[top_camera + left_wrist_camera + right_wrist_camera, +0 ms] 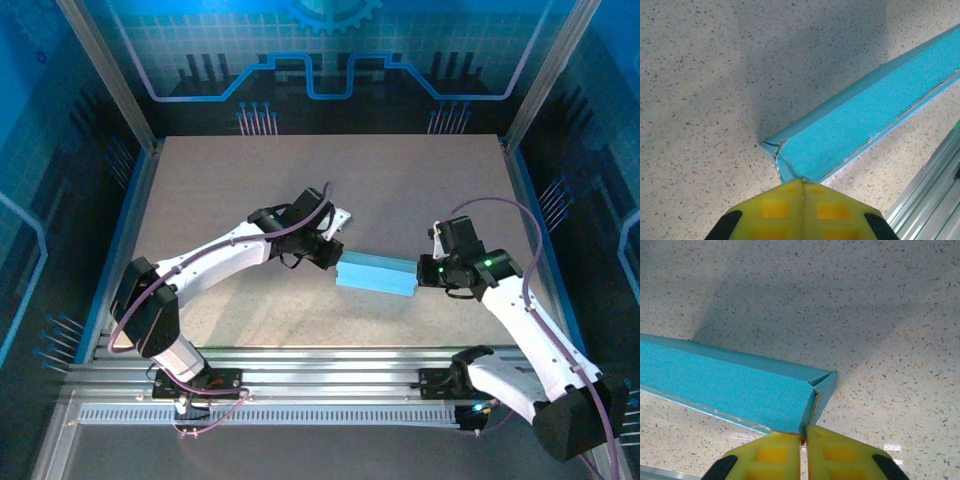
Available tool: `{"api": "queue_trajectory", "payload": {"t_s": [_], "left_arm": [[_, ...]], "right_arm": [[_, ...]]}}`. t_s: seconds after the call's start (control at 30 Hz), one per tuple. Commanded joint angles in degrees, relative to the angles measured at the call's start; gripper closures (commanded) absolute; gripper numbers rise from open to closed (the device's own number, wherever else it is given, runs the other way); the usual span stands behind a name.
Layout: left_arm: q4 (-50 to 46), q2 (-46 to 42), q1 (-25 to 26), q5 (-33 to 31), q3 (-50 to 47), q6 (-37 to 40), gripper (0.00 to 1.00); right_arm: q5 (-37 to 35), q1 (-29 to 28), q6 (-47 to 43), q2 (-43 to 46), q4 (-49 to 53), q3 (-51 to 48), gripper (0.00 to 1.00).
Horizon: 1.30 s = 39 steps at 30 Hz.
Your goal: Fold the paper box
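Box (375, 273) mid-table (400, 180), slightly toward near edge. L hand (802, 187) fully closed, tips touching box's left end. R hand (803, 434) nearly closed at right end, can't tell if pinching it.

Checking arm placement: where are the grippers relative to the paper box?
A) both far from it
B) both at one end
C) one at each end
C: the left gripper sits at one end of the paper box, the right gripper at the other.
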<state>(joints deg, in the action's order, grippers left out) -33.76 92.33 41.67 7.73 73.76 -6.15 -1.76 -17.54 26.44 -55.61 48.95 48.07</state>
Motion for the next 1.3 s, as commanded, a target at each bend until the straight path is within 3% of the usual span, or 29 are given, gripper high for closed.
{"api": "queue_trajectory", "payload": {"t_s": [0.0, 0.27, 0.57, 0.63, 0.97, 1.27], "left_arm": [[0.0, 0.7, 0.6, -1.7, -1.5, -1.5, 1.0], [-2.4, 0.1, 0.7, -0.4, 1.2, -1.7, 1.0], [-5.8, 0.4, 0.6, 1.6, 4.6, 0.2, 1.0], [-6.1, 0.5, 0.5, 2.1, 5.4, 0.5, 1.0], [-7.7, 2.8, -0.8, 6.3, 8.1, -1.5, 1.0], [-7.4, 4.1, -2.3, 9.5, 8.1, -4.6, 1.0]], "right_arm": [[-0.8, 0.1, 0.8, 1.9, 1.1, -0.4, 0.82], [0.5, 0.3, 0.8, 2.1, 0.8, -0.6, 0.81], [0.5, 0.3, 0.1, 1.5, -1.0, -1.0, 0.45], [0.6, 0.4, 0.2, 1.5, -2.0, -1.0, 0.4], [0.9, 1.3, -0.7, -0.7, -7.8, -2.8, 0.39], [1.1, 1.4, -0.5, -1.8, -8.9, -3.8, 0.45]]}}
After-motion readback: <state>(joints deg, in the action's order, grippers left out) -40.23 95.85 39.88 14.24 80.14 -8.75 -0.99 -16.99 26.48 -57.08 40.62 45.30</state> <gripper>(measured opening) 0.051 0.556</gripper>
